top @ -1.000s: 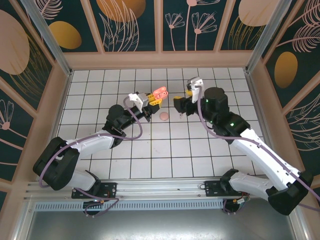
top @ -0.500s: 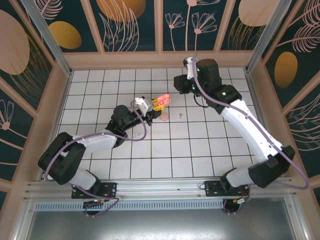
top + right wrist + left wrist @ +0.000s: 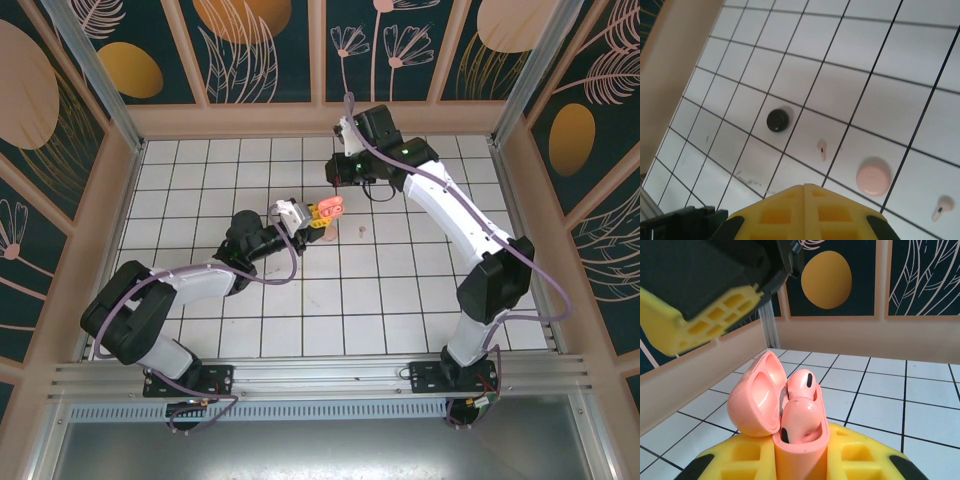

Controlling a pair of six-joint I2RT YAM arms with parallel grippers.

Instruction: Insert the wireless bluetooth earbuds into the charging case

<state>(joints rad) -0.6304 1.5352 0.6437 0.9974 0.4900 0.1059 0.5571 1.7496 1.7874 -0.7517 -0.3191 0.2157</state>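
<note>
**One pair home, others wait**

The left tool (image 3: 318,212) clamps the open coral charging case (image 3: 800,457), with both coral earbuds (image 3: 799,420) seated inside. The right tool (image 3: 805,192), pinched shut and empty, hangs over the desk (image 3: 890,50), where two pale pink earbuds (image 3: 823,149) lie loose near a round pink case (image 3: 873,176) and a black case (image 3: 777,120).

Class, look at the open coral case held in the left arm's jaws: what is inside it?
Two coral earbuds sit in the case, rounded heads showing. Their stems are hidden down in the case body. The raised lid holds nothing.
</note>
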